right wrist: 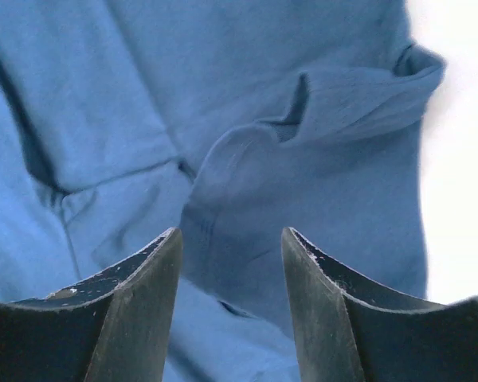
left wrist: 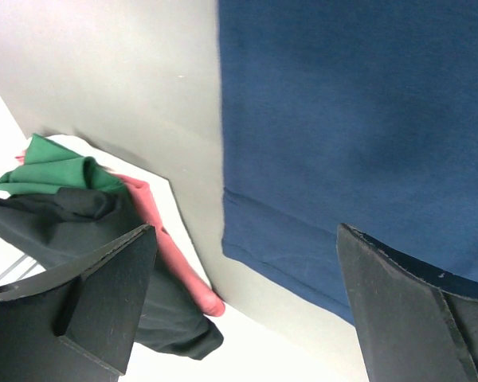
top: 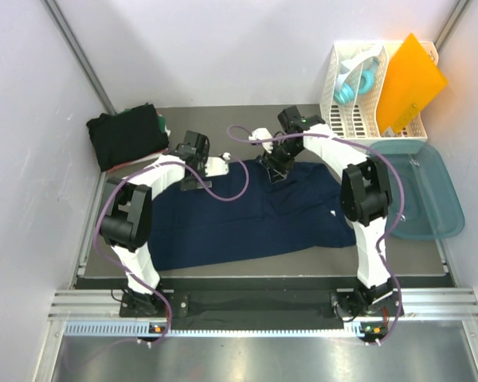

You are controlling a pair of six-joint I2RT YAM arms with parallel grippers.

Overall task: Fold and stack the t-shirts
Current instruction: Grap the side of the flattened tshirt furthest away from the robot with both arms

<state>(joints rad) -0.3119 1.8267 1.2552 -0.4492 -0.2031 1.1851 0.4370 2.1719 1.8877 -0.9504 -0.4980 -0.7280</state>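
Observation:
A navy blue t-shirt (top: 247, 219) lies spread across the grey table, with a small white label (top: 333, 213) near its right end. My left gripper (top: 193, 177) hovers at the shirt's far left edge. Its jaws (left wrist: 247, 231) are wide open and empty, astride the shirt's edge, with the right finger over the navy cloth. My right gripper (top: 275, 173) is at the shirt's far edge, near the middle. Its jaws (right wrist: 231, 235) stand apart just above a raised fold of the navy cloth (right wrist: 247, 183). A folded pile of dark t-shirts (top: 127, 137) sits at the far left corner.
The pile shows black (left wrist: 80, 215), green (left wrist: 52, 167) and pink (left wrist: 171, 259) cloth. A teal plastic tub (top: 426, 195) stands at the right. Behind it a white slotted rack (top: 354, 111) holds an orange board (top: 410, 79) and a light blue item (top: 358, 83). White walls enclose the table.

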